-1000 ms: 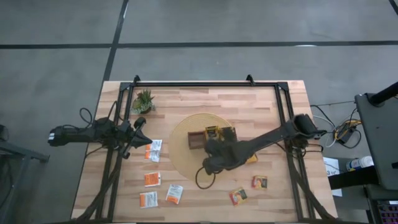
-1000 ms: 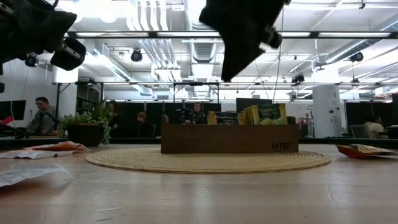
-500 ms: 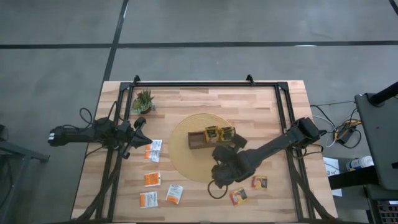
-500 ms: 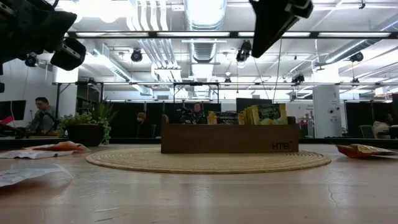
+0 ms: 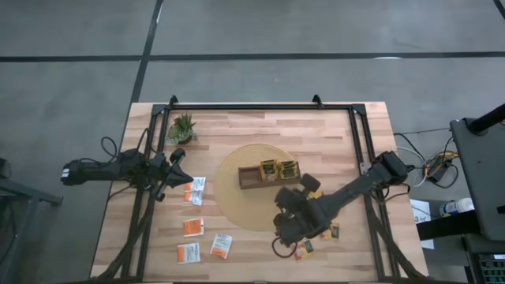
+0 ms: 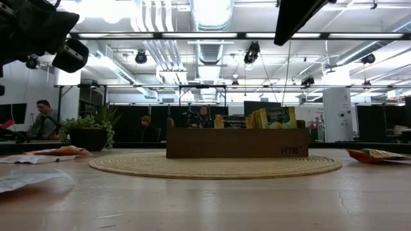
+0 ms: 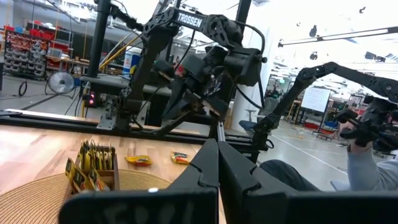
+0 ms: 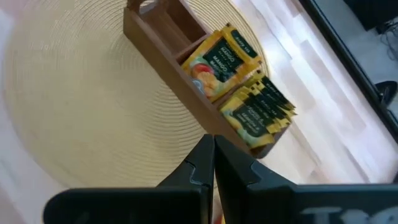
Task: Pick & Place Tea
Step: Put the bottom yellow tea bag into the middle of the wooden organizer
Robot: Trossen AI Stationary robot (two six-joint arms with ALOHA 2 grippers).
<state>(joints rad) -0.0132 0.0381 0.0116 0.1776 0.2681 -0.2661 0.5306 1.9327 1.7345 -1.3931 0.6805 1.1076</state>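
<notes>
The right gripper (image 5: pixel 293 229) has drawn back from the wooden tray (image 5: pixel 268 175) over the last second and now hangs over the near edge of the round woven mat (image 5: pixel 237 207), close to two sachets on the worktop (image 5: pixel 331 134) by the right frame rail. In its wrist view the right gripper (image 8: pixel 213 163) has its fingers pressed together with nothing between them.

The tray sits on the mat with yellow-green tea sachets (image 8: pixel 239 78) standing upright in two of its compartments; the end compartment (image 8: pixel 163 20) holds none. One front sachet reads "MANGO" above a fruit picture. In the low view the tray's (image 6: pixel 236 142) side shows the letters "HTE" near its right end.

Loose tea lies flat on the worktop: a white-and-orange sachet (image 5: pixel 194 190) just beside the left gripper (image 5: pixel 177 170), and three orange ones (image 5: pixel 193 227), (image 5: pixel 221 246), (image 5: pixel 188 252) nearer the front edge. An orange-brown sachet (image 5: pixel 303 250) is partly covered by the right arm, and another (image 5: pixel 332 232) peeks out beside it.

The left gripper, fingers closed on nothing, waits at the left side of the worktop near a potted plant (image 5: pixel 182 127). Its wrist view shows "TROSSEN" on the right arm (image 7: pixel 199 37), and a person's sleeve (image 7: pixel 372 171) at the edge.
</notes>
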